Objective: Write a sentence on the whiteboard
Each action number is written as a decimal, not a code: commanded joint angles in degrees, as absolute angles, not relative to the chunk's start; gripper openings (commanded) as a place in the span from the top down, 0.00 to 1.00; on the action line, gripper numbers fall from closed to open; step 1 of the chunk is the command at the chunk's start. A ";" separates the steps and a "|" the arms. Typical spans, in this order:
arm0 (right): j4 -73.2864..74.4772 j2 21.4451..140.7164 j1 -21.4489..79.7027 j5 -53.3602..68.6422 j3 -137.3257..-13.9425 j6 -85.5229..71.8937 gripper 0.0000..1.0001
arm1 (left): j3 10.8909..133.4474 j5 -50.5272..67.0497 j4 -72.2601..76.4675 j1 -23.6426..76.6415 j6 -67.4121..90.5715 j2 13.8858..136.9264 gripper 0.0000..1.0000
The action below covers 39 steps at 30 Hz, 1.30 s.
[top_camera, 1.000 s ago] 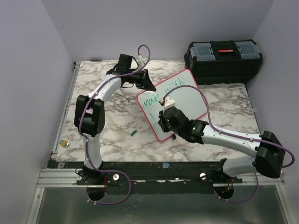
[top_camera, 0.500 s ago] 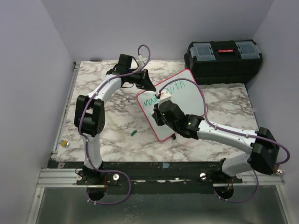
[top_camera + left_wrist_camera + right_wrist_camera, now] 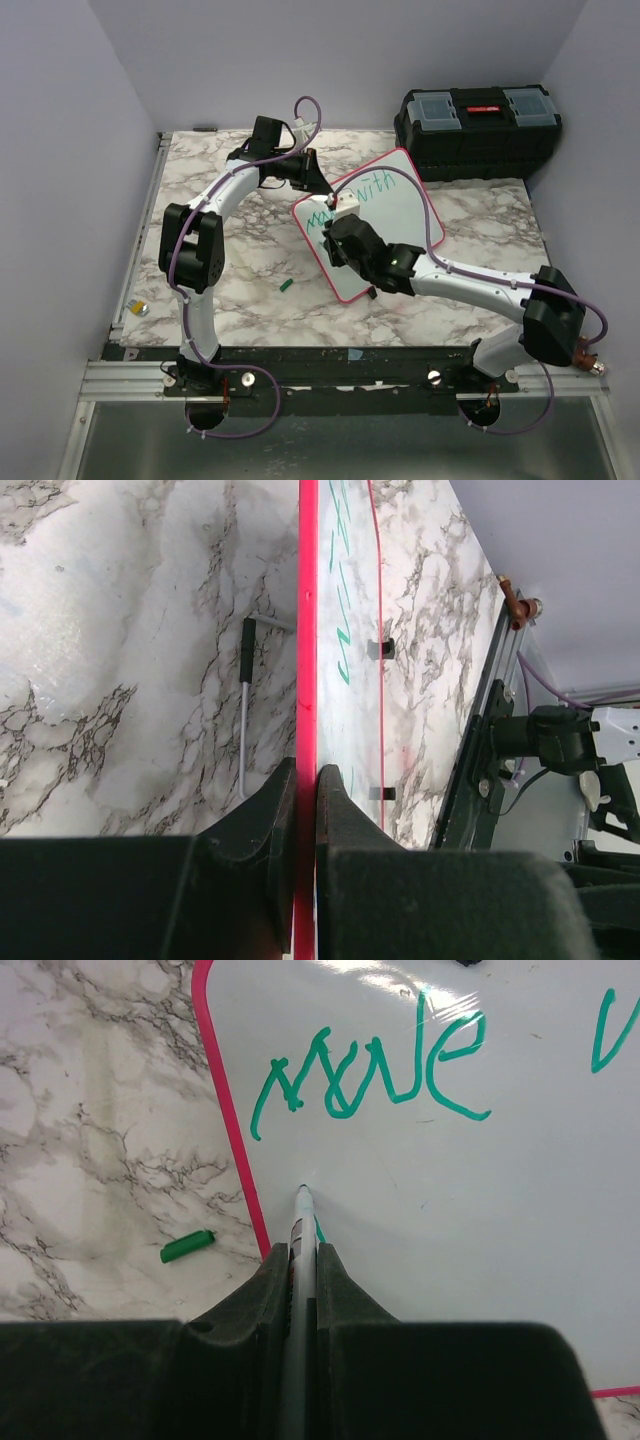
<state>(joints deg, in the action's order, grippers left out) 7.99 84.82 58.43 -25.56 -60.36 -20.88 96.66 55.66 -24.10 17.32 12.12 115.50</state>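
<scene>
Pressing a marker (image 3: 302, 1218) tip to the whiteboard (image 3: 400, 205), the right gripper (image 3: 300, 1252) clamps the pen tightly between its fingers, just below green handwriting near the board's left edge. The board sits skewed near the middle of the marble table (image 3: 250, 270), in front of a black toolbox (image 3: 478, 118) at the far right corner. The left gripper (image 3: 305, 770) pinches the board's pink-red frame at its far left corner, one finger on each side. A green cap (image 3: 287, 285) lies on the table near the board's left edge.

whiteboard (image 3: 395, 205) on table (image 3: 485, 225), toolbox (image 3: 478, 118) behind right, cap (image 3: 287, 285) at its front left
</scene>
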 commanded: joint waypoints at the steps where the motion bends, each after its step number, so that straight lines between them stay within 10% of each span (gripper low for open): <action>1: 6.80 86.79 58.54 -28.74 -61.88 -20.35 0.99 | 95.36 51.90 -23.13 17.69 7.00 114.55 1.00; 39: 10.02 84.29 58.58 -24.64 -59.86 -22.43 0.99 | 95.36 52.18 -22.68 17.23 6.98 114.87 1.00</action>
